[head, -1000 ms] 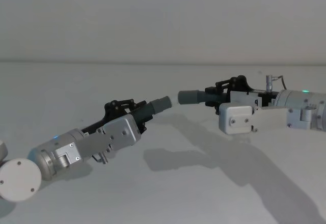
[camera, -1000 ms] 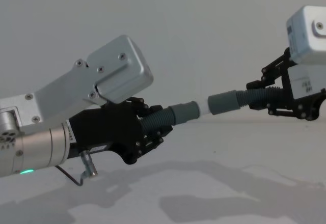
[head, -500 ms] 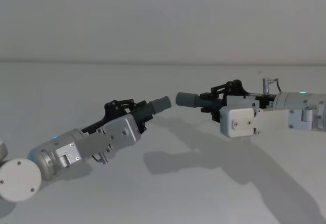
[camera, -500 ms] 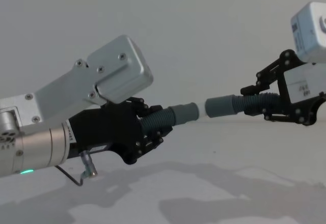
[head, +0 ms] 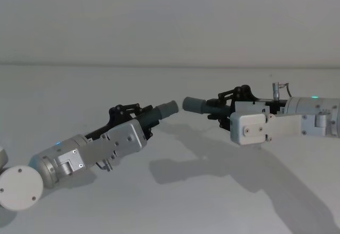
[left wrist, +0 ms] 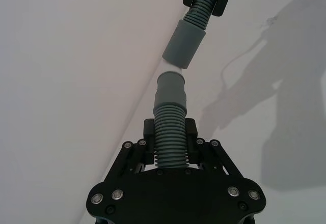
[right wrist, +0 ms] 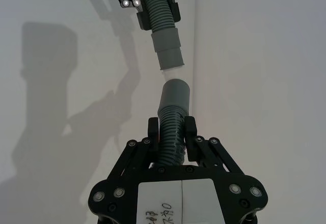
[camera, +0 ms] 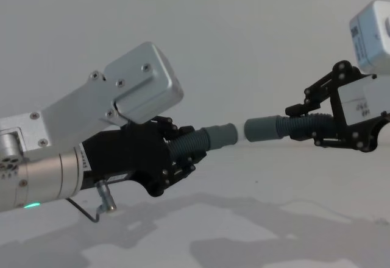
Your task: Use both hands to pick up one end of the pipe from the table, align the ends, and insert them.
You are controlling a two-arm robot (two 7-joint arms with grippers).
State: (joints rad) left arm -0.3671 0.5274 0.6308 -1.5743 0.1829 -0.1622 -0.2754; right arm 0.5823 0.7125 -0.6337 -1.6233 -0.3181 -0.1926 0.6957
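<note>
both arms are raised over the white desk (head: 175,202), each carrying one hose piece, and the two cuffs face each other in mid-air near the middle of the head view. the left pincer (camera: 173,155) comes in from the lower left, its black fingers (left wrist: 138,150) pinching the corrugated body of the left hose piece (camera: 192,141), which points up and to the right. that piece ends in a smooth grey cuff (camera: 220,135) with a whitish tip (camera: 239,132) at its mouth. the right pincer (camera: 308,125) reaches in from the right, fingers pressed onto the ribbed part of the right hose piece (camera: 292,126), which lies close to level and ends in its own grey cuff (camera: 261,128). in the chest view the whitish tip sits just at the mouth of the right cuff, nearly touching it; whether it has entered cannot be told from there. the left wrist view shows the two ends close but apart, the far cuff (left wrist: 182,44) lying slightly off the line of the near cuff (left wrist: 170,89), and the right wrist view likewise shows a small gap between the near cuff (right wrist: 174,95) and the far cuff (right wrist: 167,48). in the head view the cuffs (head: 169,107) and (head: 192,104) sit near each other with a narrow space between. both hose pieces are clear of the desk, which carries only the arms' shadows (head: 212,165). a green light (camera: 31,205) glows on the left arm.
</note>
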